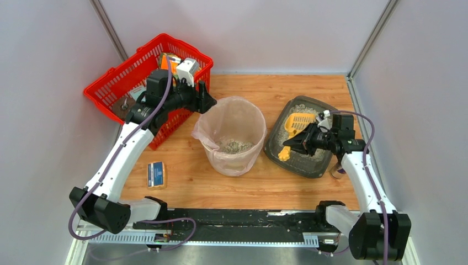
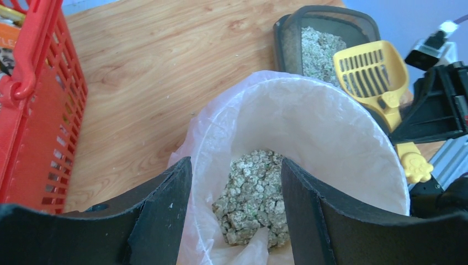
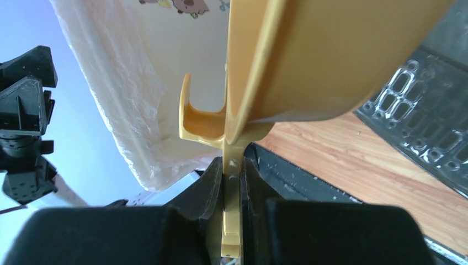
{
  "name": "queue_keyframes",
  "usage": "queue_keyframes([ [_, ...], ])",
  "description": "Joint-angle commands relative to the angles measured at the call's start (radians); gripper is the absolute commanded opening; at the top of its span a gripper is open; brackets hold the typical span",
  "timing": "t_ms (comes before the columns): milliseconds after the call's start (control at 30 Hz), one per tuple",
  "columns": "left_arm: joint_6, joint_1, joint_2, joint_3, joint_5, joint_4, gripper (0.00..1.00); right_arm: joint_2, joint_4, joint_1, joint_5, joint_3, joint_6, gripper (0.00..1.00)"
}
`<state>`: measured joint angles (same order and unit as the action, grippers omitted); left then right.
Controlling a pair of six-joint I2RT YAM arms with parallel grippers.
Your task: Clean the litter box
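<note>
The litter box [image 1: 302, 167] was recorded at the right of the wooden table [image 1: 276, 94], just beside the bag-lined beige bin [image 1: 234, 163] at centre, and pale gravelly litter was seen in it. A heap of clumped litter [image 2: 251, 199] was noted at the bin's bottom, so some scooping was judged done. Whether any clumps were left in the tray could not be told. The yellow slotted scoop [image 2: 367, 69] was held over the tray's bin-side end, and its pan appeared empty in the left wrist view. The task was therefore judged partway, between passes. The left arm was reached forward beside the red basket [image 1: 105, 99]. The left gripper [image 1: 205, 95] was poised above the bin's far-left rim, fingers apart and nothing between them. The right arm was bent inward over the tray. The right gripper [image 3: 232, 171] was clamped on the scoop's handle, a finger pressed to each flat side in the right wrist view.
</note>
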<state>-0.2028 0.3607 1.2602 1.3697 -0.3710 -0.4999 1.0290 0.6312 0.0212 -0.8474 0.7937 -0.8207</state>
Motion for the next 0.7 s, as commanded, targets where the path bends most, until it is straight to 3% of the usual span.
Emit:
queue_keyframes([
  [0, 0.005, 0.007, -0.033, -0.003, -0.058, 0.061, 0.69, 0.039, -0.053, 0.008, -0.128, -0.007, -0.025, 0.03],
  [167, 0.025, 0.029, -0.030, -0.006, -0.135, 0.087, 0.69, 0.017, 0.012, 0.010, -0.122, 0.027, 0.021, 0.02],
  [333, 0.042, 0.083, -0.047, -0.021, -0.230, 0.127, 0.71, -0.032, -0.027, 0.010, -0.199, 0.004, -0.009, 0.01],
  [567, -0.082, 0.179, -0.042, -0.047, -0.364, 0.268, 0.74, -0.203, 0.077, 0.010, -0.278, 0.058, 0.132, 0.01],
  [667, -0.122, 0.222, -0.027, -0.034, -0.352, 0.285, 0.76, -0.265, 0.003, 0.008, -0.330, 0.030, 0.088, 0.00],
])
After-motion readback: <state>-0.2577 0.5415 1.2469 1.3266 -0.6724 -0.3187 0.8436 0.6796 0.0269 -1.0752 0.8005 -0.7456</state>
